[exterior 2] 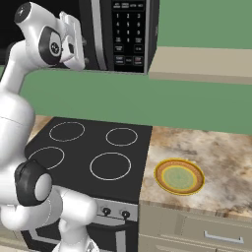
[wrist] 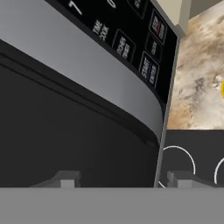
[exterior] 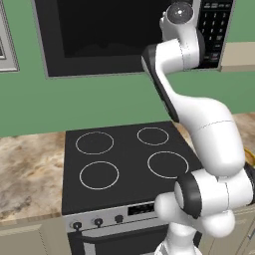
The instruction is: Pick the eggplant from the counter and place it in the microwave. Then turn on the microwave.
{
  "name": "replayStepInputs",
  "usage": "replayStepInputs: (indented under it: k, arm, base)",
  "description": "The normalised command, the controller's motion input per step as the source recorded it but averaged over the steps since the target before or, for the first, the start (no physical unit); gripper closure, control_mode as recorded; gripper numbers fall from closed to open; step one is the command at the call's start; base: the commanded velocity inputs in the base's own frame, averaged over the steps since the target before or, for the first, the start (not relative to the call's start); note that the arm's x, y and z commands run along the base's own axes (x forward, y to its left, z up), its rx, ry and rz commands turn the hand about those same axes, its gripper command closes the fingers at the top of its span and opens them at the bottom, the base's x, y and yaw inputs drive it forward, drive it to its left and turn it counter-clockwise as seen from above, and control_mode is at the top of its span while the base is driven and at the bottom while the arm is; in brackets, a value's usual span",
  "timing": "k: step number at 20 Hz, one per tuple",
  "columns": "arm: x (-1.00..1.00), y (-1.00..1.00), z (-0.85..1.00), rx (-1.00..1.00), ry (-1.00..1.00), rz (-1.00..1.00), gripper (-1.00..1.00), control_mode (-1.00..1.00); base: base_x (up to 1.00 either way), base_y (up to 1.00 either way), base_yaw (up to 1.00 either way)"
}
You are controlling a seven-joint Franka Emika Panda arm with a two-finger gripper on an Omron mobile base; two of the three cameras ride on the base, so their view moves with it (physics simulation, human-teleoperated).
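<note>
The microwave (exterior: pixel 99 35) hangs on the green wall above the stove, a black box with silver trim (exterior 2: pixel 93 29) and a button keypad (exterior 2: pixel 128 34) on its right. My arm reaches up to it, the hand (exterior 2: pixel 74 44) close against its front by the trim. In the hand view my gripper (wrist: pixel 124 179) is open with nothing between its fingertips (wrist: pixel 65 179), pointed at the dark door, the silver strip (wrist: pixel 87 65) and the keypad buttons (wrist: pixel 148 70). The eggplant is out of view. The marbled counter (exterior 2: pixel 216 147) runs on both sides of the stove.
A black four-ring stove (exterior: pixel 124 159) with knobs sits below the microwave. A yellow-rimmed green plate (exterior 2: pixel 179 176) lies on the counter right of the stove. A beige ledge (exterior 2: pixel 202 64) juts out right of the microwave.
</note>
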Motion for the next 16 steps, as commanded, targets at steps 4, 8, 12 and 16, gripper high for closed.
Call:
replayStepInputs:
  k: [4,8,12,16]
  arm:
    - [0.51,-0.05,-0.04,0.0,0.03,0.0,-1.0,-1.0]
    - [0.24,-0.02,-0.11,0.0,0.01,0.0,-1.0,-1.0]
    - [-0.06,0.01,-0.06,0.0,-0.04,0.03,-1.0,-1.0]
    - [-0.28,0.01,0.0,0.0,-0.03,0.01,-1.0,-1.0]
  base:
    - [0.0,0.0,0.0]
    - [0.0,0.0,0.0]
    - [0.0,0.0,0.0]
    - [0.0,0.0,0.0]
